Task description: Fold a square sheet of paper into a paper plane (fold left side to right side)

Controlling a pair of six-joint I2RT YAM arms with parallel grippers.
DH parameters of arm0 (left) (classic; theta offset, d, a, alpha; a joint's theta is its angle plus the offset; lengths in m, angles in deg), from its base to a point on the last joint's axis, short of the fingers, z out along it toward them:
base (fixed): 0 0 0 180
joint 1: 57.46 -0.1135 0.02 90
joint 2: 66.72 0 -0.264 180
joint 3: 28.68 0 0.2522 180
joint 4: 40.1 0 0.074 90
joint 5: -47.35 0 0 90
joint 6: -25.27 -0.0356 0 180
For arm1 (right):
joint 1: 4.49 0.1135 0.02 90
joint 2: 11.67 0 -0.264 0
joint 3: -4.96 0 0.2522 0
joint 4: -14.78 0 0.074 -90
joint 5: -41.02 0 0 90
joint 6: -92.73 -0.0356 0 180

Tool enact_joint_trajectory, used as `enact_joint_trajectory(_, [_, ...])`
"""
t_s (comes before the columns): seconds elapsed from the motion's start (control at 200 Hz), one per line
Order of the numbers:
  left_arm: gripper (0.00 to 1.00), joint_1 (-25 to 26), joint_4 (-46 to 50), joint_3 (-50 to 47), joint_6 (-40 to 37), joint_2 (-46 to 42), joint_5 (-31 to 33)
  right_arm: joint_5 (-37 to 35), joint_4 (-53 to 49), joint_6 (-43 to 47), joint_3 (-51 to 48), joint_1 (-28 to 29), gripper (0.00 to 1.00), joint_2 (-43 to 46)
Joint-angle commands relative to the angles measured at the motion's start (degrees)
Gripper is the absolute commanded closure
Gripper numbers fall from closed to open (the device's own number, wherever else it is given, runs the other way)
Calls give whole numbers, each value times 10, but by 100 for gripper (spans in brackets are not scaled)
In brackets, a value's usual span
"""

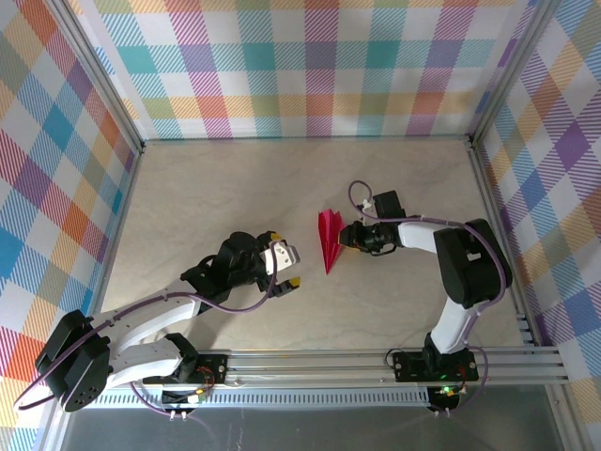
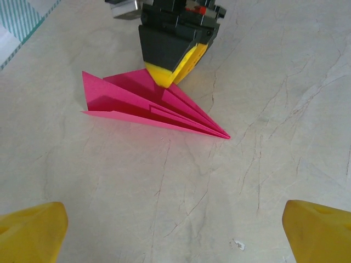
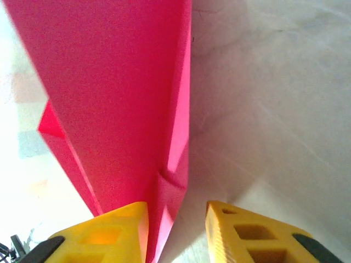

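Your paper plane [image 1: 328, 240] lies mid-way across the desk [image 1: 235, 188], its long axis running far to near and its nose pointing toward the arm bases. The right hand [image 1: 349, 237] sits against its right flank, fingers slightly apart astride the raised fold, not pinching. The left hand [image 1: 284, 257] hangs wide open just left of the nose. The right hand is nearer.

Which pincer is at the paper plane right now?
The right pincer: its yellow fingers straddle the paper plane. The left pincer hangs wide open, apart from it.
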Motion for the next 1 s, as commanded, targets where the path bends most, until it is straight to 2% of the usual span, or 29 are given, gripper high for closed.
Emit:
enact_joint_trajectory(0.0, [0, -6, -24, 11, -8, -14, 4, -38, -74, 33, 29, 0, 62, 51])
enact_joint_trajectory(0.095, [0, -6, -24, 11, -8, -16, 2, -50, -123, 30, 40, 2, 59, 72])
enact_joint_trajectory(0.21, [0, -6, -25, 12, -7, -19, 2, -34, -137, 12, 40, 18, 51, 90])
enact_joint_trajectory(0.385, [0, -6, -26, 12, -4, -18, -3, -56, -159, 2, 62, 56, 43, 73])
enact_joint_trajectory(0.995, [0, -5, -28, 11, -2, -20, -1, -92, -170, -3, 125, 93, 50, -21])
